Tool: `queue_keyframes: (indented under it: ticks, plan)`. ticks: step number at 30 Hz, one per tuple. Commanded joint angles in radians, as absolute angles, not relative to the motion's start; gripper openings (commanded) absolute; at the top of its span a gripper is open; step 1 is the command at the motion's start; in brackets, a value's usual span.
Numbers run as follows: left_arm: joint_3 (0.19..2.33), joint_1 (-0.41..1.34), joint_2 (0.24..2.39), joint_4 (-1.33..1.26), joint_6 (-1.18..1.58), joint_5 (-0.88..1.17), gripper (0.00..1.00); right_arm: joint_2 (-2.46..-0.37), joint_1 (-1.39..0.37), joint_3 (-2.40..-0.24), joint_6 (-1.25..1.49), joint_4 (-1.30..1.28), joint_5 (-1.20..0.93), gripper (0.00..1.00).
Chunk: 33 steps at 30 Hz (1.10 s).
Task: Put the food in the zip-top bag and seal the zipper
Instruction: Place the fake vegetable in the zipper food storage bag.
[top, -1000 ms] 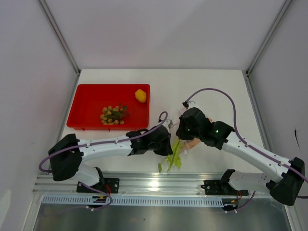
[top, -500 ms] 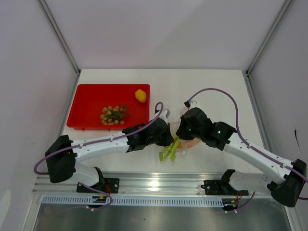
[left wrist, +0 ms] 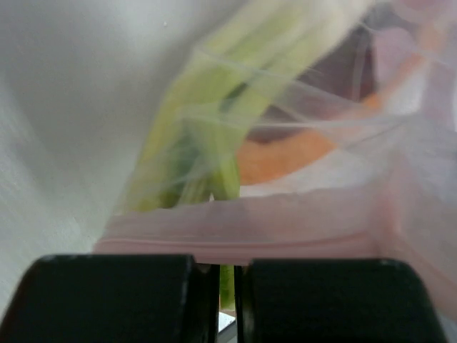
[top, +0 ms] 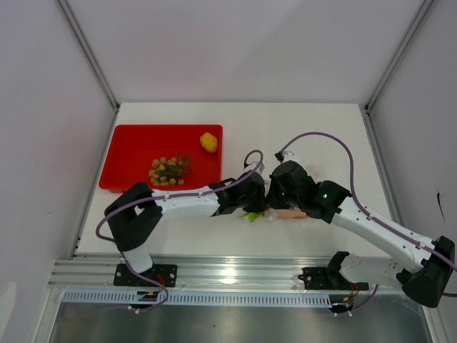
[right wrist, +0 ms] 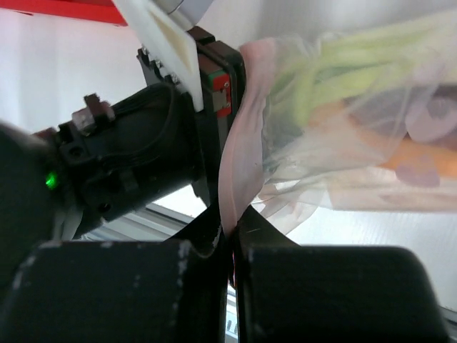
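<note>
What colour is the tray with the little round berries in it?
Bright red. The tray shows best in the top external view.

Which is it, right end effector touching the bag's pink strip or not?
Touching. Right wrist view: the pink strip sits pinched inside the shut right end effector.

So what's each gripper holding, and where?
The left gripper holds the green stalks by one end; the right gripper, the zip-top bag by its pink zipper strip.
</note>
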<state>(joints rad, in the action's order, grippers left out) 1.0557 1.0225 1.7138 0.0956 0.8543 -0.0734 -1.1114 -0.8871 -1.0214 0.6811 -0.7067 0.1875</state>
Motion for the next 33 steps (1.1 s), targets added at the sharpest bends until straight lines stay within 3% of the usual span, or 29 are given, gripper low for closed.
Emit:
queue_keyframes:
  ticks: [1, 5, 7, 8, 10, 11, 14, 21, 27, 33]
  plan:
    - [1.089, 0.994, 1.723, 0.029, 0.867, -0.026, 0.01, -1.104, -0.894, -1.078, 0.709, -0.712, 0.190, 0.00]
    - [1.014, 0.992, 1.638, 0.006, 0.850, -0.021, 0.01, -1.104, -0.893, -1.068, 0.710, -0.739, 0.218, 0.00]
    - [0.974, 0.994, 1.597, 0.012, 0.842, -0.021, 0.20, -1.097, -0.891, -1.063, 0.712, -0.739, 0.213, 0.00]
    - [0.948, 0.994, 1.550, 0.017, 0.839, -0.020, 0.42, -1.094, -0.891, -1.063, 0.710, -0.744, 0.212, 0.00]
    - [0.904, 0.999, 1.488, 0.029, 0.824, -0.029, 0.53, -1.083, -0.891, -1.066, 0.709, -0.752, 0.209, 0.00]
    - [0.881, 1.002, 1.458, 0.035, 0.813, -0.035, 0.64, -1.078, -0.891, -1.068, 0.709, -0.758, 0.209, 0.00]
    - [0.848, 1.017, 1.336, 0.098, 0.763, -0.081, 0.75, -1.065, -0.891, -1.080, 0.704, -0.781, 0.204, 0.00]
    - [0.824, 1.017, 1.137, 0.199, 0.617, -0.179, 0.74, -1.016, -0.885, -1.101, 0.707, -0.815, 0.129, 0.00]
    - [0.789, 1.015, 1.184, 0.071, 0.508, -0.035, 0.55, -0.993, -0.871, -1.117, 0.709, -0.805, 0.046, 0.00]
    - [0.772, 1.017, 1.227, 0.032, 0.505, 0.020, 0.54, -0.971, -0.853, -1.123, 0.719, -0.799, 0.012, 0.00]
